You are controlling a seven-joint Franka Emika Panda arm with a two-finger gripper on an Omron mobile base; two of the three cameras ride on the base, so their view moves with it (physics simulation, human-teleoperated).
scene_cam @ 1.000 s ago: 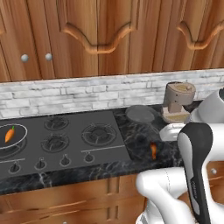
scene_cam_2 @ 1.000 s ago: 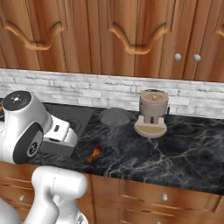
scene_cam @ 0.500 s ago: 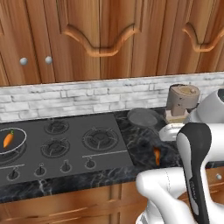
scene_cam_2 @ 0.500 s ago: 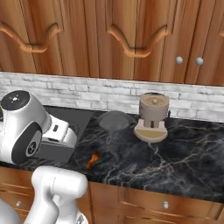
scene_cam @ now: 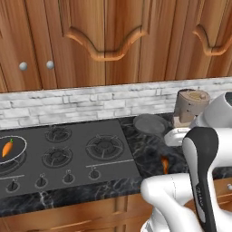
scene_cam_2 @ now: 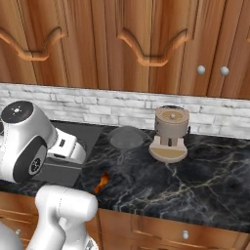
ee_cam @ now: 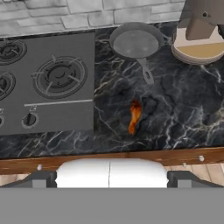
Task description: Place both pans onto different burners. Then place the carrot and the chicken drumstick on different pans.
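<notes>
Black marble veined with white forms the tabletop (ee_cam: pixel 175 118), where a small golden-brown, orange-tinted chicken drumstick (ee_cam: pixel 134 116) lies near the front edge, just right of the dark grey stovetop (scene_cam: pixel 68 154) set into it. Behind the drumstick, toward the back edge by the pale brick wall, a plain dark grey round frying pan (ee_cam: pixel 135 43) sits on the bare marble off the stovetop, its handle pointing forward at the meat but apart from it. To the pan's right stands a squat tan coffee machine (scene_cam_2: pixel 170 132) on a round base. At the stovetop's far left edge, a dark frying pan with a bright silver-white rim (scene_cam: pixel 10 152) rests on a burner with a small bright orange carrot (scene_cam: pixel 7 148) lying inside it. The round black ringed burners (scene_cam: pixel 104 146) nearer the marble carry nothing. The white arm's hand hangs above the tabletop's front edge, looking down on the drumstick and the grey pan; its jaws are spread wide with nothing between them.
</notes>
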